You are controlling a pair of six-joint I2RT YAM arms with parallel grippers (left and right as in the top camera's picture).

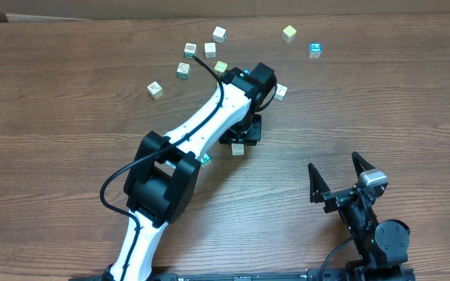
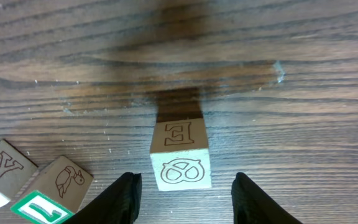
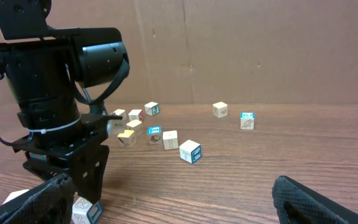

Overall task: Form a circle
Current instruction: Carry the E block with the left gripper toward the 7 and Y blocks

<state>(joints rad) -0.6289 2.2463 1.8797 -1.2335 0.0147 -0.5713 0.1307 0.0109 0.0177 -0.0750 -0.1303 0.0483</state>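
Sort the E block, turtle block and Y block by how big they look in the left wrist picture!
1. E block, biggest.
2. The turtle block and Y block look alike. Both are partly hidden, so I can't rank them.

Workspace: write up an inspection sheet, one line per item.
Surface: wood table, lightly scuffed.
Job's things: cluster of two cubes packed together; E cube stands apart from it.
Clutter: loose cubes scattered at the far side.
Fingers: left fingers open astride the E cube, not touching; right fingers open, empty.
Cables: black cable loops off the left arm.
Surroundings: cardboard wall.
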